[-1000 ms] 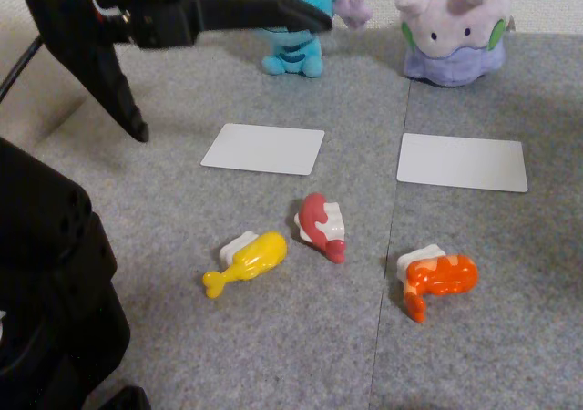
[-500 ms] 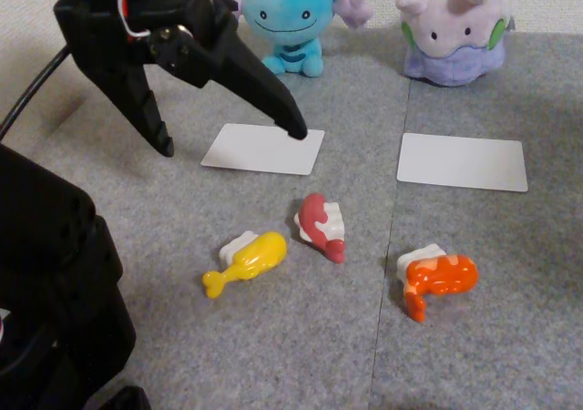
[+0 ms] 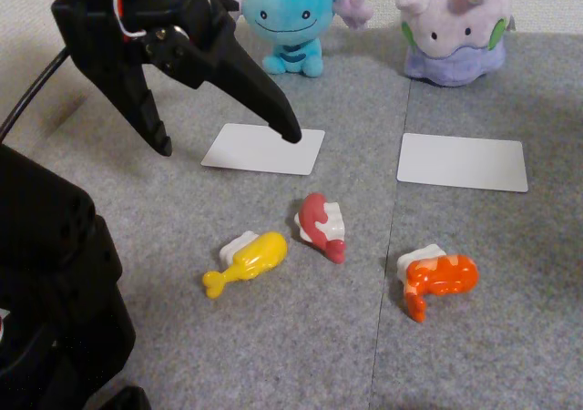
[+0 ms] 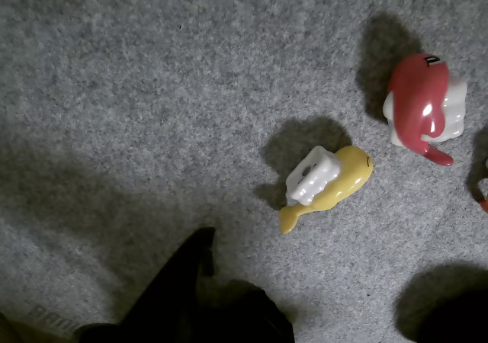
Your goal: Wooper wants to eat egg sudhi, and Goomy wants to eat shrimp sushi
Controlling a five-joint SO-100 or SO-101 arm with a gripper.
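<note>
Gripper hangs wide open and empty at upper left of the fixed view; egg sudhi lies below it, long axis slanting lower-left to upper-right.

- You have a grey carpet mat as the surface, with a seam running top to bottom right of centre in the fixed view.
- Back edge: Wooper left, Goomy right.
- Before each, one white card, lying flat.
- Nearer you: egg sudhi, dark red piece, shrimp sushi, all on their sides, apart.
</note>
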